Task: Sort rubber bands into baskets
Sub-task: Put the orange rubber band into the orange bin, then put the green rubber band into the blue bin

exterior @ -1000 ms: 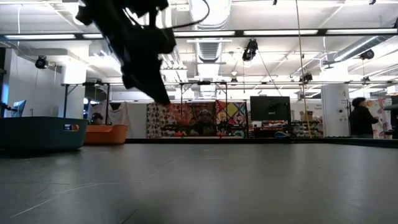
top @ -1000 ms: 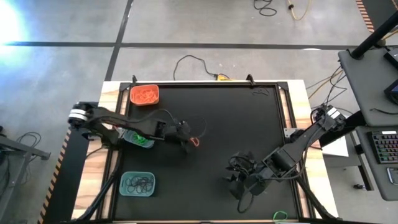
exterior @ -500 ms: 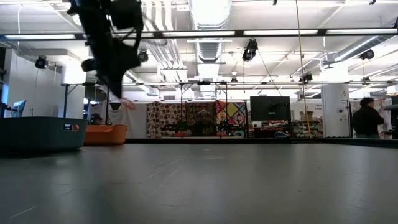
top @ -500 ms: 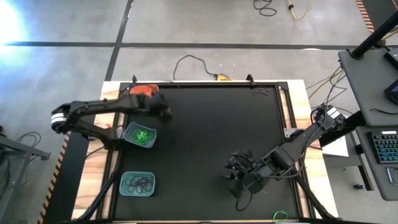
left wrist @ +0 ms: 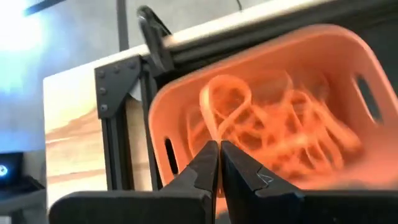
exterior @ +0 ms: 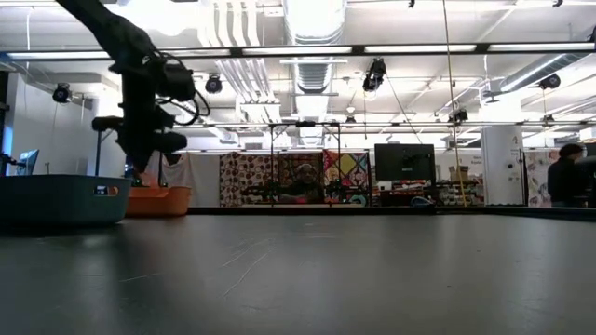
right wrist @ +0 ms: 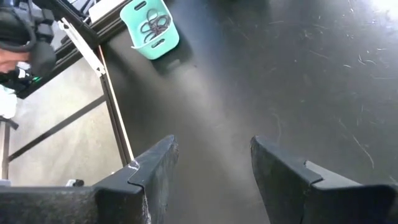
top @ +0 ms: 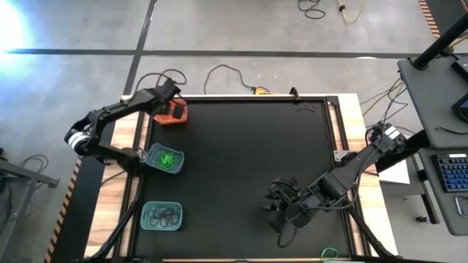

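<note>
left gripper (top: 171, 102) has swung from mid-desk to above the orange basket (top: 178, 115), fingers pressed together on an orange rubber band (left wrist: 225, 102); drop looks next. right gripper (top: 281, 215) waits spread, low over the desk (top: 248, 153).

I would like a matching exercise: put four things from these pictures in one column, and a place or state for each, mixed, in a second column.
Things:
1. orange basket
2. basket with green bands
3. basket with black bands
4. right gripper

Places or states:
A. nearest table corner on the left side
B. open, holding nothing
C. middle of the three baskets
D. under the shut left gripper

Pairs: 1-D, 2-C, 3-A, 4-B
</note>
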Tool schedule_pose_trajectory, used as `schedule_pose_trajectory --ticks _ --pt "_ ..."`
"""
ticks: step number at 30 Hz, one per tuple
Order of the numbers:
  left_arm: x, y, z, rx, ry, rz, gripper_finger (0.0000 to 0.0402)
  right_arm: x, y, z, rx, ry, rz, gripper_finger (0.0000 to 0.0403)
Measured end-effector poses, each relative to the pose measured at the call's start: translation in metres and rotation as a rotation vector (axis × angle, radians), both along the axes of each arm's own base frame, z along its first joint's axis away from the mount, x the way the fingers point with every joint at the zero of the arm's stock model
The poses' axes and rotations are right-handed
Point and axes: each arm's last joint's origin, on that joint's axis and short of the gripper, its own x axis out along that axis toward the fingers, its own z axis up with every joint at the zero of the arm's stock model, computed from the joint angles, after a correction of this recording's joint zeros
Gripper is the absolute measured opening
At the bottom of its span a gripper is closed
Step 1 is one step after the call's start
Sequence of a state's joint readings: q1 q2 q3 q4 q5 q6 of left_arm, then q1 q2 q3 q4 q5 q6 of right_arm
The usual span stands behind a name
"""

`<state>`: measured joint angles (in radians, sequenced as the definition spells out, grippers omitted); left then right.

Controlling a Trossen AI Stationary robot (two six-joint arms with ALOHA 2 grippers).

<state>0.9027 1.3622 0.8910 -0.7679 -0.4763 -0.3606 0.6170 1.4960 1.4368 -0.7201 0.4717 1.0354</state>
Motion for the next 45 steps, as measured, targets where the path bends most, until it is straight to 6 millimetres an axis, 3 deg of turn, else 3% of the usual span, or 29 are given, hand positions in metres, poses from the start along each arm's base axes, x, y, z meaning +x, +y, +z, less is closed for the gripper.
schedule_pose_trajectory --ticks 5,16,22,27,32,36,39,45 --pt "0.007 0.01 -0.006 0.061 -0.039 0.091 0.0 0.0 0.0 0.0 0.003 -0.003 -0.001 0.0194" --pt "0.015 0.022 -0.044 -0.032 0.074 0.143 0.0 0.0 0.0 0.0 0.012 -0.001 -0.011 0.0194" --pt "0.015 0.024 -0.055 -0.05 0.133 0.148 0.0004 0.0 0.0 0.0 0.015 -0.001 -0.014 0.0194" --pt "0.016 0.024 -0.056 -0.069 0.138 0.111 0.0036 0.0 0.0 0.0 0.029 0.002 -0.018 0.0194" --pt "0.015 0.021 -0.05 -0.102 0.147 0.034 0.0096 -0.002 0.003 -0.002 0.102 0.046 -0.003 0.0194" --pt "0.012 0.012 -0.04 -0.127 0.157 0.01 0.0144 -0.006 0.006 -0.018 0.141 0.142 -0.056 0.0194" --pt "0.016 -0.002 -0.03 -0.152 0.124 -0.098 0.0169 -0.007 0.012 -0.038 0.268 0.291 -0.066 0.0194" --pt "0.033 -0.061 -0.007 -0.106 -0.075 -0.374 0.0192 -0.012 0.03 -0.091 0.507 0.688 -0.154 0.0194"
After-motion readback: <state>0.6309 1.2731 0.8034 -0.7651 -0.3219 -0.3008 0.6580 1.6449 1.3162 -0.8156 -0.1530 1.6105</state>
